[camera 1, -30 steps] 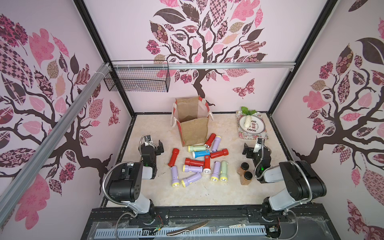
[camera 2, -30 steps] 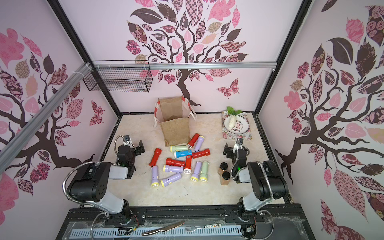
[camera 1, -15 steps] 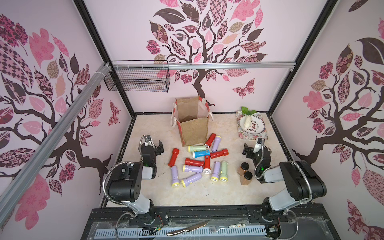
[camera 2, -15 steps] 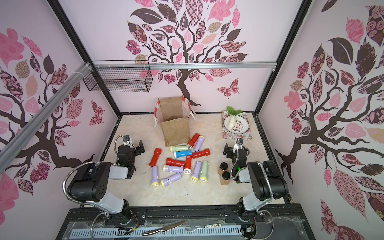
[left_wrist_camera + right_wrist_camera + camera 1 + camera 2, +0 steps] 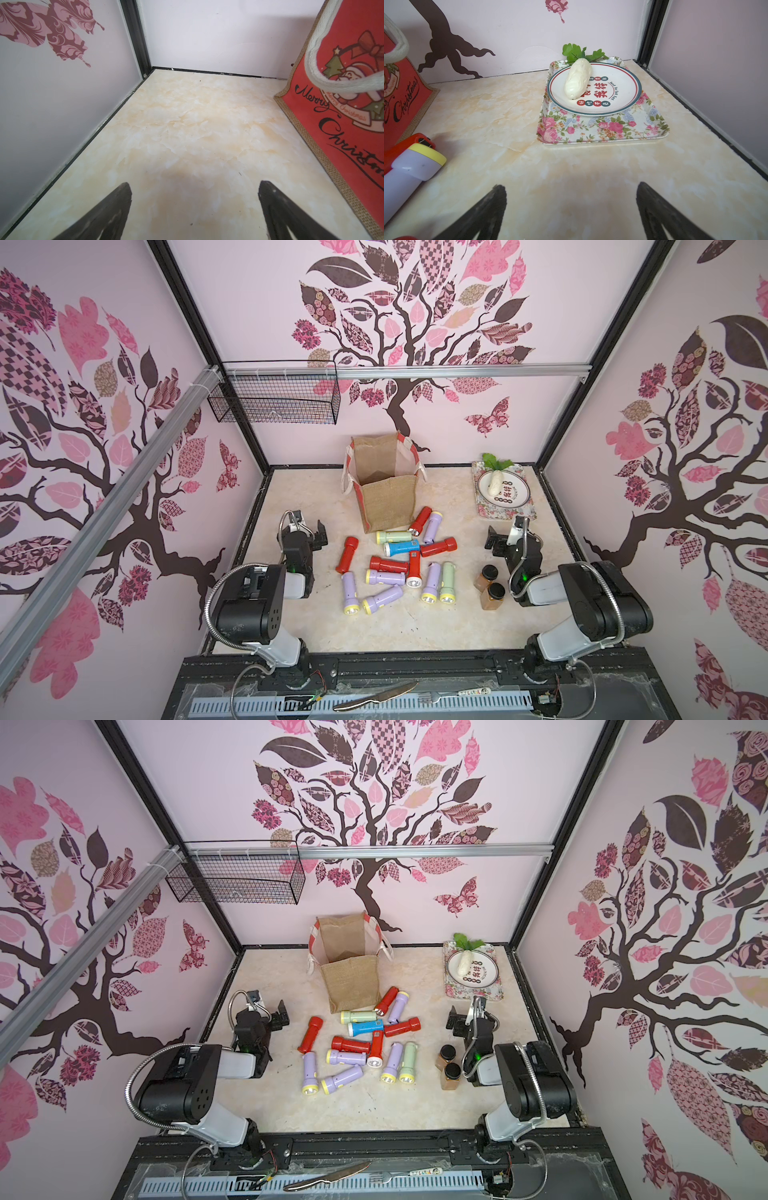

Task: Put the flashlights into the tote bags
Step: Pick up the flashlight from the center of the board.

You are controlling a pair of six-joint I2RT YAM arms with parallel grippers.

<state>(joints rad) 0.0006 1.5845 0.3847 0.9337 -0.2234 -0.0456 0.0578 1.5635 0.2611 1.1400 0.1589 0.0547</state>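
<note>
Left pincer (image 5: 193, 184) and right pincer (image 5: 570, 185) gape empty; flashlights (image 5: 388, 564) lie flat, long axes pointing all ways.

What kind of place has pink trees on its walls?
Probably a robot practice booth, not a real room: a left arm and right arm mounted at the front, tree-wallpaper panels in a black frame, and flashlights scattered on a tabletop.

Pinks, creams and toy-bright plastic all around me.
The flashlights (image 5: 388, 564) are red, lilac and pale green, with one blue flashlight (image 5: 399, 548), and several have yellow head rings. The tote bag (image 5: 388, 502) is tan burlap with red-and-white striped edging, white handles and a red Christmas print. The tray (image 5: 602, 126) carries pink roses, the plate (image 5: 618, 93) is white with teal and red rings, the table (image 5: 415, 626) is cream marble, and my fingers (image 5: 108, 214) are black.
</note>
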